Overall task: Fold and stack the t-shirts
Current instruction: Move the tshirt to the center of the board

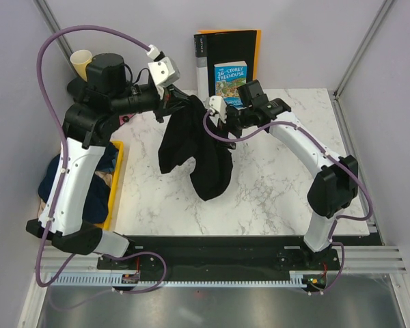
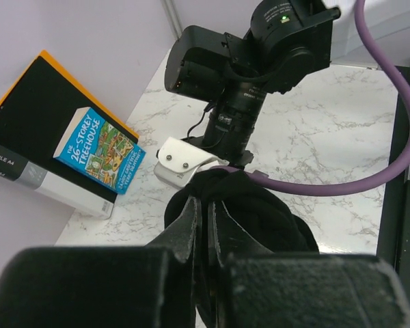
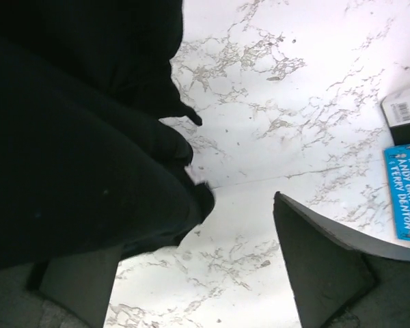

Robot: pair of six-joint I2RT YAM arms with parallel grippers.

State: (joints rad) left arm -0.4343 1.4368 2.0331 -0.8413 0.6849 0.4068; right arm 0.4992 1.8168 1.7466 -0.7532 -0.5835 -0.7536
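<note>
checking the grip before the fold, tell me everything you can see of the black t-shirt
The black t-shirt is plain, soft, matte cloth, unfolded and bunched, hanging in two crumpled lobes over the marble table. Its top edge is pinched in the shut left tool. The open right tool sits against it, with cloth covering part of one finger. Whether its lowest folds touch the table cannot be told.
</note>
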